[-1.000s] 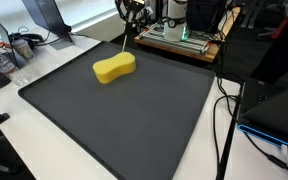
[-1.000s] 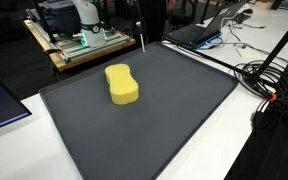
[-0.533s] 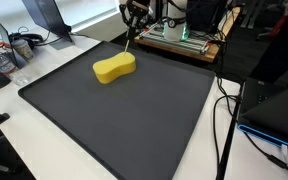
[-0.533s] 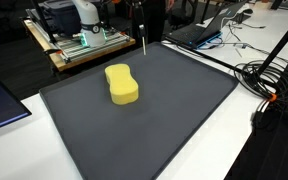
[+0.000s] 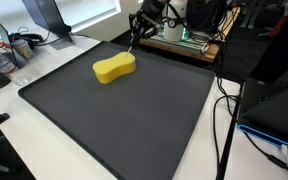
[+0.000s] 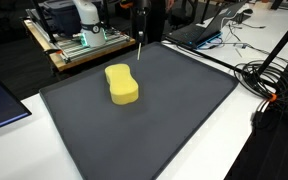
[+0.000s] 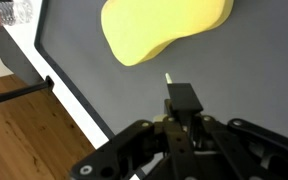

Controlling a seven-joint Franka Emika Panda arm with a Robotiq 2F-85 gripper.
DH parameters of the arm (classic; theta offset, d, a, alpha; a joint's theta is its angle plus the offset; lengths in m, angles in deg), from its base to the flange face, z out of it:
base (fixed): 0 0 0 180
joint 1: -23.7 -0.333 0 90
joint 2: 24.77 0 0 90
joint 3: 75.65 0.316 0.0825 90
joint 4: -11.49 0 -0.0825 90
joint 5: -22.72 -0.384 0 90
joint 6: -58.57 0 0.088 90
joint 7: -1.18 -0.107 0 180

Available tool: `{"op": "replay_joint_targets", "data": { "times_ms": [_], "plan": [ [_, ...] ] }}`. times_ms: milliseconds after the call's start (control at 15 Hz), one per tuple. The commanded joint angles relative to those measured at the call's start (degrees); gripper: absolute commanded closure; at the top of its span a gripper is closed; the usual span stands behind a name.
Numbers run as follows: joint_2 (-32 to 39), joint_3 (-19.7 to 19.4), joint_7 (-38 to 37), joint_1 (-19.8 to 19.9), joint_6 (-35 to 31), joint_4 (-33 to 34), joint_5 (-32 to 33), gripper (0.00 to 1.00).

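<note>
At far edge of mat (image 5: 134, 130), jaws pinching stick (image 6: 141, 48) — sponge (image 5: 114, 68) near

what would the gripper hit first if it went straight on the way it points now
Probably the dark mat, just short of the yellow sponge. The gripper is shut on a thin stick, whose tip would land first; depth is unclear, so it might clip the sponge's edge.

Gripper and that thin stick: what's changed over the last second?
The gripper, shut on the thin stick, has drifted toward the right of this exterior view. The stick now leans more, and its tip has come down closer to the yellow sponge. Nothing was taken hold of or let go. The sponge and the dark mat have not moved.
</note>
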Motion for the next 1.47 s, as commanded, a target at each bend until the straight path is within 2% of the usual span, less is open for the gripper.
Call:
{"op": "replay_joint_targets", "data": {
  "times_ms": [0, 67, 333, 533, 600, 667, 733, 1133, 1200, 1400],
  "plan": [
    [-9.7, 4.9, -7.5, 1.4, 8.6, 4.0, 2.7, 0.97],
    [-6.6, 4.0, -15.1, 0.0, 8.2, 4.2, 12.4, 0.97],
    [-3.8, 7.4, -29.0, 0.5, 14.0, 9.4, 30.4, 0.97],
    [-2.5, 13.3, -34.6, 6.8, 20.4, 15.5, 38.5, 0.97],
    [-1.3, 15.7, -35.4, 9.9, 22.3, 17.7, 39.6, 0.97],
    [-1.1, 11.8, -36.6, 4.1, 19.2, 13.2, 40.4, 0.97],
    [-1.0, 13.1, -37.2, 5.8, 19.7, 14.3, 41.1, 0.87],
    [0.1, 12.6, -37.9, 5.2, 19.7, 13.9, 42.2, 0.87],
    [-1.3, 13.8, -38.8, 6.5, 19.8, 15.0, 42.2, 0.97],
    [-4.1, 20.2, -41.0, 14.8, 23.7, 21.0, 43.4, 0.97]
  ]
}}
